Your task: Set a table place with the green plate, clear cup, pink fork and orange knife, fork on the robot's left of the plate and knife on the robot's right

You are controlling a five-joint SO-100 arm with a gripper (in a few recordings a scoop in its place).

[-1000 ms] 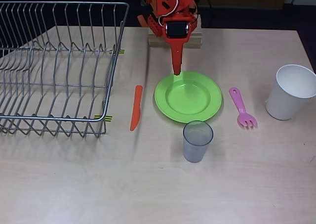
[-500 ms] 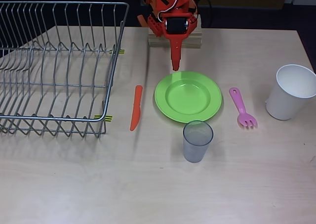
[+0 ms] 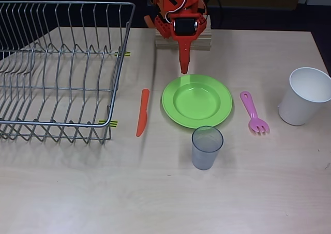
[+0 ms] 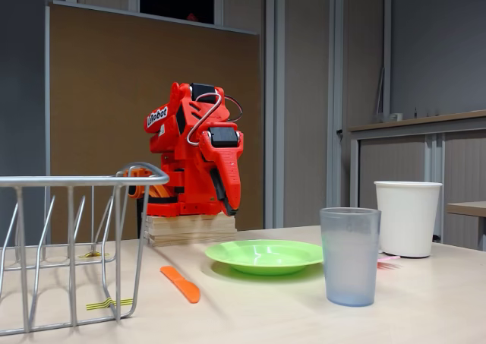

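On my overhead feed the green plate (image 3: 197,100) sits mid-frame on the table (image 3: 248,192). The orange knife (image 3: 142,112) lies just left of it, apart from the rim; the pink fork (image 3: 253,113) lies to its right, tines toward the bottom of the frame. The clear cup (image 3: 207,147) stands upright just below the plate. I've got the gripper (image 3: 183,67) above the plate's upper rim, pointing down-frame, fingers together and holding nothing. The dish rack (image 3: 57,68) fills the upper left; the white cup (image 3: 305,95) stands at the right edge.
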